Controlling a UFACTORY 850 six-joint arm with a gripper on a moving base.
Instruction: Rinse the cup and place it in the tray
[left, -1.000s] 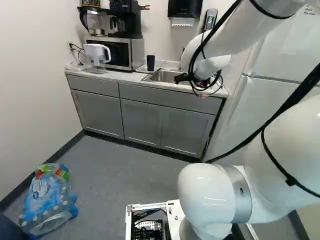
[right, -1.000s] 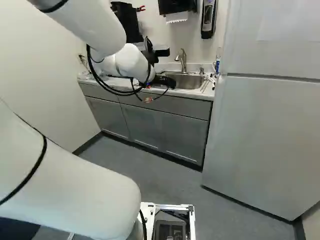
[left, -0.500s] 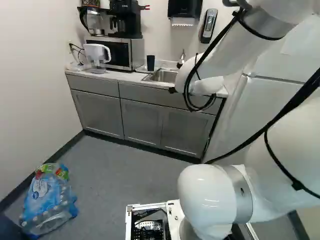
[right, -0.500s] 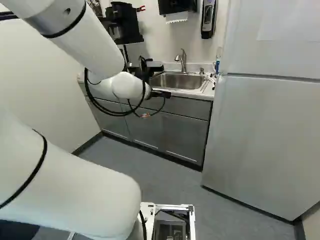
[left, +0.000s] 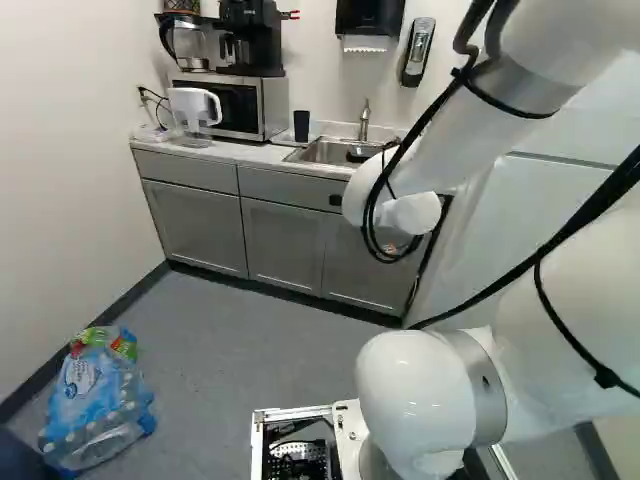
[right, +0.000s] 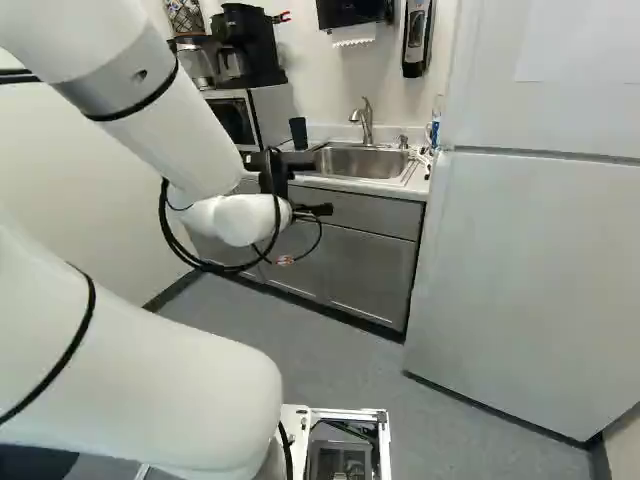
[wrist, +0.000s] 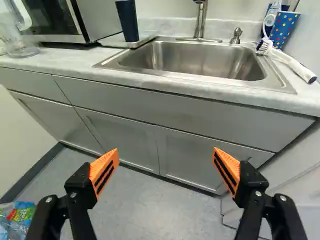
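My gripper (right: 318, 188) is out in front of the counter in the right base view. In the wrist view the gripper (wrist: 166, 159) stands wide open, its orange pads far apart with nothing between them. Ahead of it, beyond the counter's front edge, is the steel sink (wrist: 195, 59), where no cup shows. A dark blue cup (wrist: 128, 21) stands on a low white tray (wrist: 111, 41) between the microwave and the sink. The same cup (left: 301, 125) shows in the left base view, clear of the gripper.
Behind the sink rises the faucet (wrist: 201, 17). A brush (wrist: 287, 62) lies beside a dotted cup (wrist: 285, 27). The microwave (left: 240, 105) and a pitcher (left: 193, 108) share the counter; the fridge (right: 530, 250) stands beside it. Bottles (left: 98, 395) lie on the floor.
My arm has drawn back and down from the sink, uncovering the faucet and, in the right base view, the blue cup. The base has not moved.
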